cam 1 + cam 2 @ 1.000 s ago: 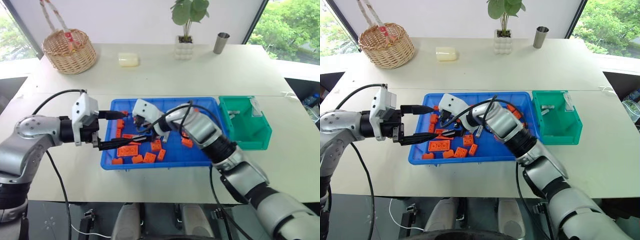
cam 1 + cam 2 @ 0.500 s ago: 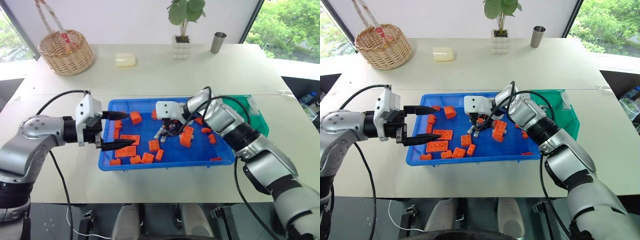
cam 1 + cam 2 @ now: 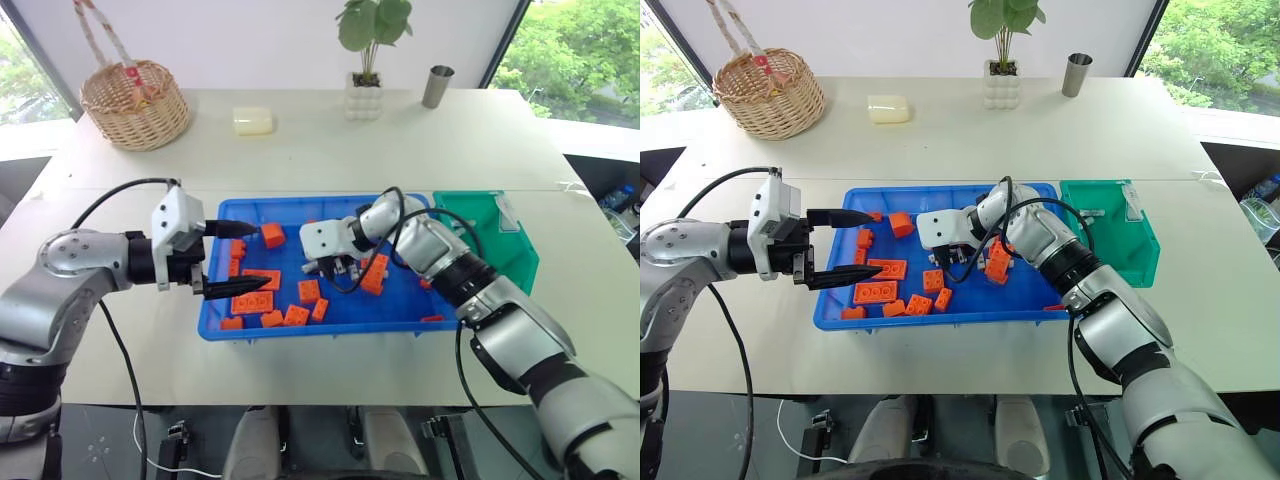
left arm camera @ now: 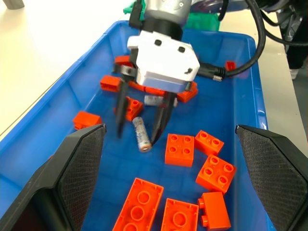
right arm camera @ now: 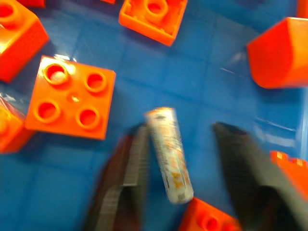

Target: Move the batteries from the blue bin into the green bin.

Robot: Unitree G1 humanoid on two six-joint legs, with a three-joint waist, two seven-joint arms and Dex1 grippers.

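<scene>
A: Left wrist view: why is the right tool (image 4: 142, 136) over the blue bin's (image 4: 250, 101) middle?
B: Its fingers straddle a battery (image 4: 140, 134), not yet clamped. Left tool (image 3: 240, 256) gapes empty at the bin's left edge, leaving room.

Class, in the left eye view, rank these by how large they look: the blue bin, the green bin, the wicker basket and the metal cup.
1. blue bin
2. wicker basket and green bin: look similar, and the robot's arm hides part of the bin, so unranked
3. metal cup
</scene>
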